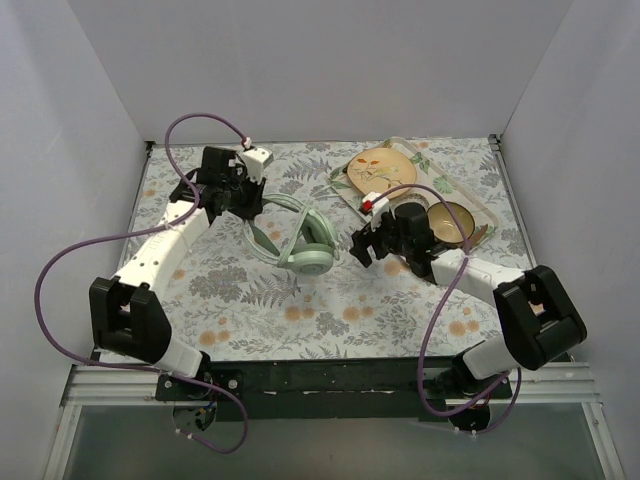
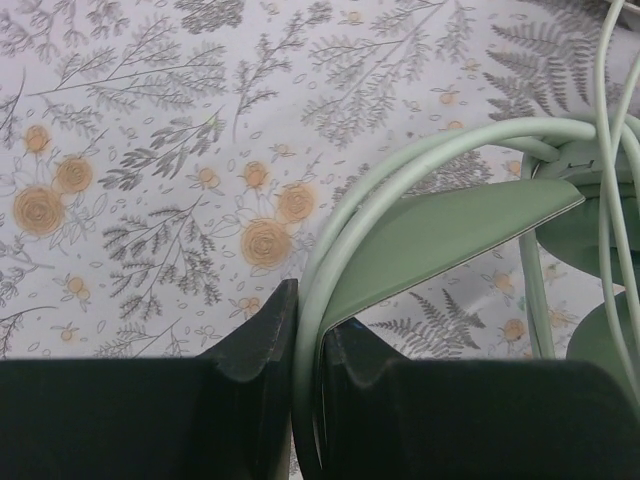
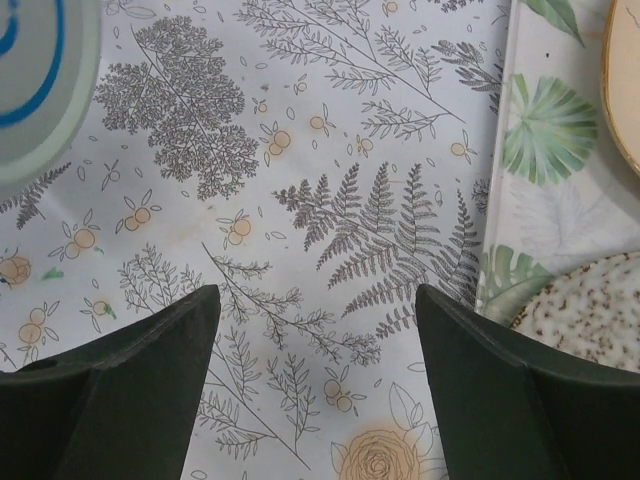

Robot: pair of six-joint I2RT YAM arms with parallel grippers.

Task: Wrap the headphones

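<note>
Though thin-wired, smooth oval headphones (image 1: 308, 255)

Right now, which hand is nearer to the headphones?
Left. The left hand is shut on the headphones, gripping their thin band. The right hand is open above the floral tablecloth off to their right, touching nothing.

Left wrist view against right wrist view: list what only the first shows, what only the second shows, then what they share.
Only left wrist: the left gripper shut on the thin headband of the headphones, with the green cable running at right. Only right wrist: the right gripper open with nothing between its fingers, and a leaf-print tray holding a speckled dish. Both: the floral tablecloth.
</note>
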